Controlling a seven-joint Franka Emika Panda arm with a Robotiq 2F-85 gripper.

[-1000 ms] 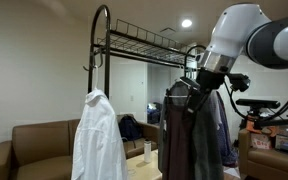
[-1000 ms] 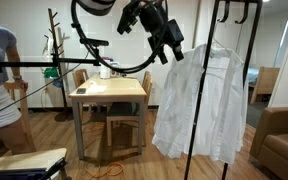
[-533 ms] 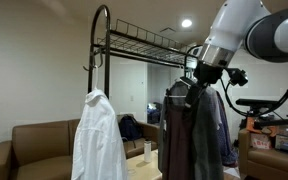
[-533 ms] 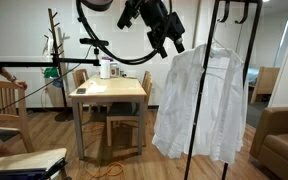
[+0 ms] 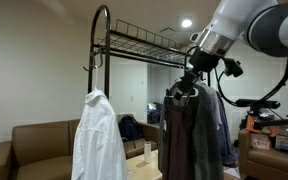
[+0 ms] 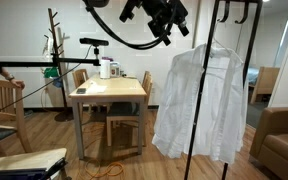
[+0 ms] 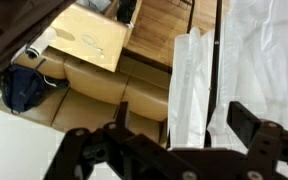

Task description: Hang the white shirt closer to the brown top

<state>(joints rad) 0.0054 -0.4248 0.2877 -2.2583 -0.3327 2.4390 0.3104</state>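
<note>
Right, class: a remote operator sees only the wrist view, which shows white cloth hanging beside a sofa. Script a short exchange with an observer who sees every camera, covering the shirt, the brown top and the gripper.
Operator: Am I touching the shirt?
Observer: No. In an exterior view the gripper is up beside the shirt's collar end, with clear space between them.
Operator: How close does the brown top hang?
Observer: Not close. In an exterior view the brown top hangs near one end of the rack and the shirt near the other, with a wide gap of bare rail between them.
</note>
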